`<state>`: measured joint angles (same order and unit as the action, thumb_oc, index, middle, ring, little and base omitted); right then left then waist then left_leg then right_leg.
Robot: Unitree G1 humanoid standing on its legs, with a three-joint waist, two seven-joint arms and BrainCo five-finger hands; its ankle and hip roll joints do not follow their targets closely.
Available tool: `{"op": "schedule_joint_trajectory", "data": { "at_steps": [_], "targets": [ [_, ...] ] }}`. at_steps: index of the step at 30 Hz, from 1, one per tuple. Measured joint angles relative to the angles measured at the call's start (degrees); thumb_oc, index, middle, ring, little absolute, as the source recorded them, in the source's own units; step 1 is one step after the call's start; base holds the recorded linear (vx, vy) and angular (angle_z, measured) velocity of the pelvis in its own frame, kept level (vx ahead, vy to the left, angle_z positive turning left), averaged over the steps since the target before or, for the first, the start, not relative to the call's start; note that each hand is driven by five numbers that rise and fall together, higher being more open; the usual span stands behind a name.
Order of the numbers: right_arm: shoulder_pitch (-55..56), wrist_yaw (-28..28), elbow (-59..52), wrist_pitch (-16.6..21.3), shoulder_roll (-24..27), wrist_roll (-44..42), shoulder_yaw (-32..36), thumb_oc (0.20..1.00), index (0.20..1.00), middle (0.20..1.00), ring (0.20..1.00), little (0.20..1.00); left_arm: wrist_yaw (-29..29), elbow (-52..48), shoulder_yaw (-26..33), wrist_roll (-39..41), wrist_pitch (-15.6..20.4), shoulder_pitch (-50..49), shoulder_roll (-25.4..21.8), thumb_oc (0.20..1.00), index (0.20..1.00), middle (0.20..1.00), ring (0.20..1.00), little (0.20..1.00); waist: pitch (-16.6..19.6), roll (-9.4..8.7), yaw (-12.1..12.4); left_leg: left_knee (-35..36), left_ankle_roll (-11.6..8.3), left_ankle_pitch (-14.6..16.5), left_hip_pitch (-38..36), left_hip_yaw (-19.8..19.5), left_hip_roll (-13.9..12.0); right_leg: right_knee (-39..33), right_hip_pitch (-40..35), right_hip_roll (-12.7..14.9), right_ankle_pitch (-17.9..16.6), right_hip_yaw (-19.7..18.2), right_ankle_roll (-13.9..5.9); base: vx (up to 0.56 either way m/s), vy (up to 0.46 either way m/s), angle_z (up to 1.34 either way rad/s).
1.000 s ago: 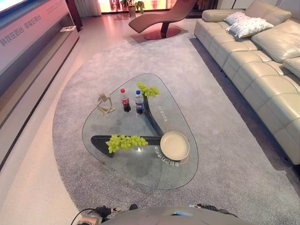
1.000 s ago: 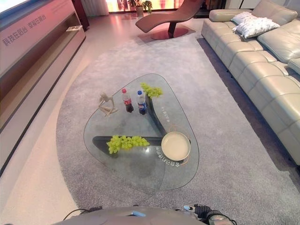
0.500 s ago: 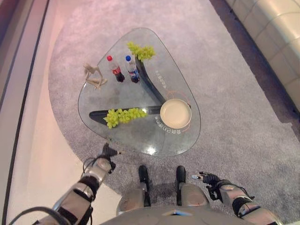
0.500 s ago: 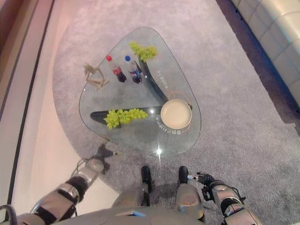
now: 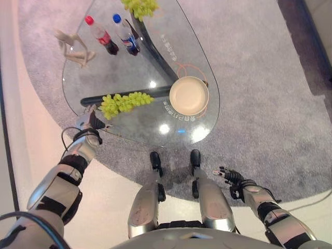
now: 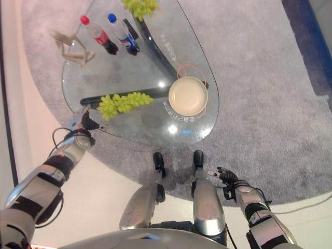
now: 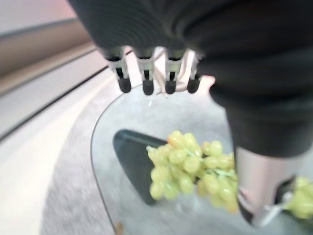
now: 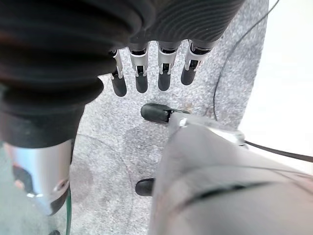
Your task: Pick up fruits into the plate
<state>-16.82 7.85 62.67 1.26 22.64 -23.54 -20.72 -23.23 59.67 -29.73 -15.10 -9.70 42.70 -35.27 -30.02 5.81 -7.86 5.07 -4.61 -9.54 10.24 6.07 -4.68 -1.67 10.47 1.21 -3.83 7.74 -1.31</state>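
- rounded-triangle clear glass desk (image 5: 150, 129) with dark curved legs showing through the top, standing on a grey round-edged carpet (image 5: 259, 104)
- pale pinkish-beige smooth floor (image 5: 36, 150) borders the carpet on the robot's left and near side; a dark strip runs along the far left edge of that floor
- bright ceiling-light reflections sit as spots on the glass near the desk's near edge
- round cream shallow plate (image 5: 189, 96) sits on the desk's right half, near the right rim, nothing in it; orange ring mark on the glass just behind it
- near bunch of green grapes (image 5: 123, 102) lies on the glass on the left half, well left of the plate, over the dark leg
- second bunch of green grapes (image 5: 139, 6) lies at the far end of the desk
- red-capped dark cola bottle (image 5: 101, 36) and blue-capped dark cola bottle (image 5: 125, 35) stand upright side by side, between the two bunches
- beige wooden jointed figurine (image 5: 72, 45) stands left of the bottles near the left rim
- left hand (image 5: 89, 120) is at the desk's near-left edge, just beside the near bunch; in its wrist view the fingers (image 7: 146, 78) are straight and spread, holding nothing, grapes right past them
- right hand (image 5: 228, 175) hangs low over the carpet, right of the desk and off it, fingers (image 8: 142, 73) straight, relaxed, holding nothing
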Motion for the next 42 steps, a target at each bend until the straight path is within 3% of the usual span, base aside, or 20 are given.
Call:
{"op": "schedule_joint_trajectory", "data": {
  "at_steps": [3, 18, 24, 28, 32, 33, 34, 35, 42],
  "targets": [
    [-1.56, -0.1, -1.15, 0.11, -0.01, -1.93, -0.49, 1.0, 1.0, 1.0, 1.0, 1.0, -1.0, 2.73, -1.38, -3.0, -1.44, 2.93, -0.22, 1.0, 1.0, 1.0, 1.0, 1.0, -1.0, -0.81, -0.7, 0.0, 0.01, -0.03, 0.89, 0.97, -0.09, 0.92, 1.78, -0.04, -0.01, -0.85, -0.01, -0.03, -0.048, -0.15],
    [-2.89, -0.38, -5.86, 1.49, -0.26, -10.97, -0.47, 1.0, 1.0, 1.0, 1.0, 1.0, -2.62, 8.28, -8.71, -9.35, -5.48, 14.23, 0.58, 1.0, 1.0, 1.0, 1.0, 1.0, -1.18, -1.52, -2.71, -3.81, 0.76, -0.89, 12.44, 1.74, 0.12, 10.47, 16.63, 0.34, 1.14, -2.52, -0.49, 0.02, -0.036, -0.04],
    [-2.96, -1.32, -7.21, 2.54, -0.43, -14.79, -0.41, 1.0, 1.0, 1.0, 1.0, 1.0, -2.81, 10.54, -11.02, -11.78, -7.88, 16.63, 1.27, 1.0, 1.0, 1.0, 1.0, 1.0, -1.46, -3.28, -4.27, -7.01, 1.15, -0.93, 19.25, 1.87, 0.36, 18.6, 25.89, 1.05, 3.6, -3.29, -0.13, 0.04, -0.05, 0.0],
    [-2.94, -1.33, -8.82, 2.95, -0.46, -16.93, -0.36, 1.0, 1.0, 1.0, 1.0, 1.0, -2.8, 11.71, -11.26, -12.7, -10.11, 18.37, 1.79, 1.0, 1.0, 1.0, 1.0, 1.0, -1.51, -4.81, -5.2, -9.22, 1.2, -0.45, 22.38, 1.88, 0.45, 21.32, 29.55, 1.23, 4.32, -3.93, -0.1, 0.04, -0.05, -0.03],
    [-2.8, -0.99, -9.66, 3.98, -0.48, -19.61, -0.31, 1.0, 1.0, 1.0, 1.0, 1.0, -2.94, 12.24, -11.38, -14.24, -12.56, 20.05, 1.92, 1.0, 1.0, 1.0, 1.0, 1.0, -1.53, -5.11, -5.49, -10.58, 1.13, -0.18, 24.5, 1.73, 0.18, 22.3, 31.45, 1.1, 4.36, -3.92, -0.04, 0.03, -0.062, 0.0],
    [-2.8, -0.91, -10.0, 4.2, -0.49, -20.53, -0.3, 1.0, 1.0, 1.0, 1.0, 1.0, -2.92, 12.62, -11.8, -14.35, -13.12, 20.6, 1.92, 0.862, 0.862, 0.862, 0.862, 0.862, -1.52, -5.16, -5.51, -11.06, 1.06, 0.03, 25.0, 1.72, 0.13, 22.79, 31.95, 1.1, 4.53, -3.92, 0.09, 0.03, -0.059, 0.01],
    [-2.79, -0.83, -10.24, 4.32, -0.49, -20.9, -0.28, 1.0, 1.0, 1.0, 1.0, 1.0, -2.87, 12.64, -12.0, -14.45, -13.9, 20.89, 1.92, 0.595, 0.595, 0.595, 0.595, 0.595, -1.51, -5.17, -5.51, -11.5, 1.03, 0.19, 25.45, 1.67, 0.05, 22.93, 32.31, 1.06, 4.67, -3.92, 0.16, 0.03, -0.077, 0.0],
    [-2.76, -0.59, -10.81, 4.58, -0.5, -21.35, -0.28, 1.0, 1.0, 1.0, 1.0, 1.0, -2.87, 13.04, -12.25, -15.26, -14.71, 21.34, 1.9, 0.2, 0.2, 0.2, 0.2, 0.2, -1.51, -5.18, -5.53, -12.04, 0.97, 0.33, 26.17, 1.61, -0.11, 22.98, 32.75, 0.97, 4.68, -3.87, 0.18, 0.02, -0.066, -0.01],
    [-2.48, 0.27, -13.77, 5.23, -1.16, -24.62, -0.25, 1.0, 1.0, 1.0, 1.0, 1.0, -3.86, 12.94, -12.27, -16.46, -16.53, 23.94, 1.71, 0.2, 0.2, 0.2, 0.2, 0.2, -1.33, -5.87, -6.14, -13.24, 0.82, 0.48, 28.41, 1.4, -0.2, 24.51, 35.19, 1.04, 4.83, -3.79, 0.19, 0.01, -0.026, 0.0]
  ]
}}
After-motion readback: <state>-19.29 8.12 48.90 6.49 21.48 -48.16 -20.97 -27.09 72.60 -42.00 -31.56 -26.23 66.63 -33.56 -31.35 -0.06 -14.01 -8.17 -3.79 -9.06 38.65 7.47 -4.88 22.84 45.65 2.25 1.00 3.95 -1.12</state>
